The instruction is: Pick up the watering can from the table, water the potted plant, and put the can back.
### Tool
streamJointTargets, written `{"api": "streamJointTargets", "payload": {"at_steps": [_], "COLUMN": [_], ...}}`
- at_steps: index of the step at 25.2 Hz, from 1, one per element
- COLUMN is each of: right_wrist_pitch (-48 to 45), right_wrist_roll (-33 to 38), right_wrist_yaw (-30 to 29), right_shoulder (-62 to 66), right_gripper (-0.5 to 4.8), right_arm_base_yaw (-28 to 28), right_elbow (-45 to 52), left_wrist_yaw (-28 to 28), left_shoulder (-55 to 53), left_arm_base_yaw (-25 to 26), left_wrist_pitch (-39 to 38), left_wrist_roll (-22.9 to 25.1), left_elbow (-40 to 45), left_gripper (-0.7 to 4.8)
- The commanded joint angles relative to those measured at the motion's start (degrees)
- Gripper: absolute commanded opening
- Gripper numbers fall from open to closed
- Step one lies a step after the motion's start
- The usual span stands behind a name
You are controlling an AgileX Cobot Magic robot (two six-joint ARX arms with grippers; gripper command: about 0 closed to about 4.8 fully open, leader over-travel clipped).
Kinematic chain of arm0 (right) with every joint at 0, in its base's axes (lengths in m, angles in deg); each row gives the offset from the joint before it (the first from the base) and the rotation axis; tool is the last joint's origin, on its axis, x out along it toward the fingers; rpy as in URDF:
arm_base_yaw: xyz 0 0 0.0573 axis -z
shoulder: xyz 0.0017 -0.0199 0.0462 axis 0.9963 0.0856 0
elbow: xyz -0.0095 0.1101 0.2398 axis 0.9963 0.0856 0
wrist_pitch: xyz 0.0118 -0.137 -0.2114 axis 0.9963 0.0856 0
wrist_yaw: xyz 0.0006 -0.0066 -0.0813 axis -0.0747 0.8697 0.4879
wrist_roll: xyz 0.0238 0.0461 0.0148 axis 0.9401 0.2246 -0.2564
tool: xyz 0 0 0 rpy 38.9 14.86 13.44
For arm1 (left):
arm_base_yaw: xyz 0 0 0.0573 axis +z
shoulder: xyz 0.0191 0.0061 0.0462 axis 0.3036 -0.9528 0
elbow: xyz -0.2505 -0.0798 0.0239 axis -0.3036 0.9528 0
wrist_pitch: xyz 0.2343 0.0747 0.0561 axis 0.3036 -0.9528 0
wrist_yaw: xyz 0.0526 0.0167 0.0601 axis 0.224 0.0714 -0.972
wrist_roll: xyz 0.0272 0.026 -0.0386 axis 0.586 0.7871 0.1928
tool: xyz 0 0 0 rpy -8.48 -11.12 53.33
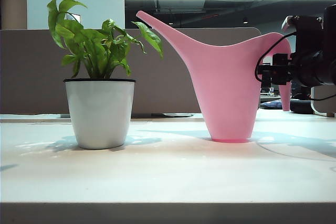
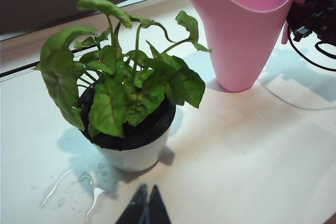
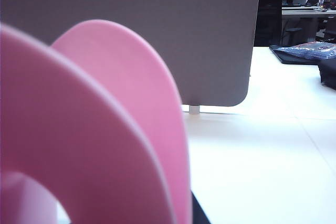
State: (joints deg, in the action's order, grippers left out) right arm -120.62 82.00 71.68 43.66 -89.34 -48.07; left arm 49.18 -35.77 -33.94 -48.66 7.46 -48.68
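Pale table (image 1: 168, 177): can (image 1: 226, 87) upright right of plant (image 1: 100, 51). Right gripper (image 1: 273, 72) at can's handle, opening unclear; seat handle deep before closing. Left gripper (image 2: 144, 208) before plant, closed, empty.

Left gripper (image 2: 145, 209) hangs just short of the plant (image 2: 123, 90), its dark fingertips pressed together. The white pot (image 2: 137, 156) stands on the table (image 2: 247, 156), water drops glinting beside it. The pink can (image 2: 244, 30) stands upright past the plant, black cables (image 2: 315, 19) at its handle side.
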Motion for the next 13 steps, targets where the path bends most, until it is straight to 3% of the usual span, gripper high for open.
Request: {"api": "streamJointTargets", "payload": {"at_steps": [1,5,9,13], "right_wrist_pitch": [1.29,2.16,2.93,2.97], "right_wrist_roll": [0.04,0.02,0.02,0.00], "right_wrist_yaw": [0.04,0.02,0.04,0.04], "right_shoulder": [-0.35,-0.35,-0.35,-0.39], "right_gripper": [1.82,1.90,2.35,2.36], "right_arm_base_yaw": [0.17,0.33,0.39,0.44], "right_elbow": [-0.09,-0.09,-0.09,-0.09], "left_wrist_yaw": [-0.11,-0.11,-0.13,-0.13], "left_shoulder": [0.09,0.09,0.09,0.09], "left_arm_base_yaw": [0.04,0.04,0.04,0.04], "left_wrist_pitch": [0.26,-0.11,-0.28,-0.24], "left_wrist_roll": [0.22,0.22,0.22,0.22], "left_elbow": [-0.31,-0.31,-0.31,-0.31], "left_gripper": [-0.05,-0.05,-0.05,-0.05]}}
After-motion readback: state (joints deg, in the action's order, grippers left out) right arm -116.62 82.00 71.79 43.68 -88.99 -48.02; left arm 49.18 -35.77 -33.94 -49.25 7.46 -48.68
